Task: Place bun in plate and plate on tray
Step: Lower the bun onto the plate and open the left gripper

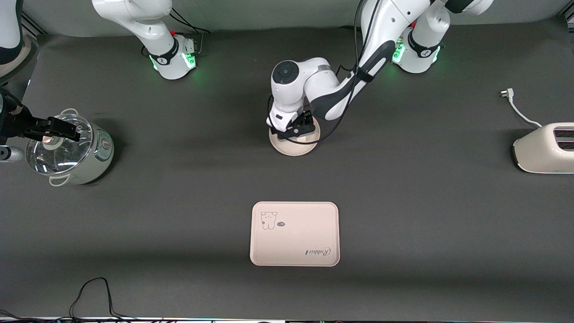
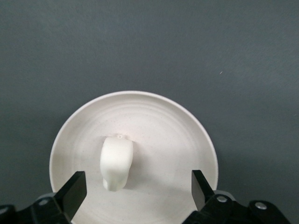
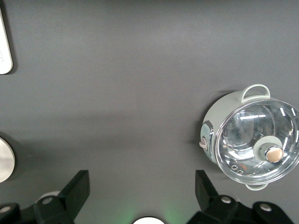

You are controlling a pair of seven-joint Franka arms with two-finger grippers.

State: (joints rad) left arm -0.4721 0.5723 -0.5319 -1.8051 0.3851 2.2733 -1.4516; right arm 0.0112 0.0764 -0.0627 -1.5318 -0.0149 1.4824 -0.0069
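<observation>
The small off-white bun [image 2: 117, 161] lies in the round cream plate [image 2: 168, 135], which sits on the dark table mid-way between the arms' bases [image 1: 291, 149]. My left gripper [image 1: 299, 130] hangs just over the plate, open and empty, with its fingertips either side of the bun and apart from it [image 2: 138, 179]. The cream-pink tray [image 1: 294, 233] with the rabbit drawing lies empty, nearer the front camera than the plate. My right gripper [image 1: 74, 130] waits open and empty in the air at the right arm's end of the table; the right wrist view [image 3: 142, 186] shows it over bare table.
A pale green pot with a glass lid [image 1: 71, 154] stands at the right arm's end and also shows in the right wrist view [image 3: 252, 140]. A white toaster [image 1: 545, 148] with its loose plug [image 1: 506, 93] stands at the left arm's end. A black cable [image 1: 89, 291] lies by the near edge.
</observation>
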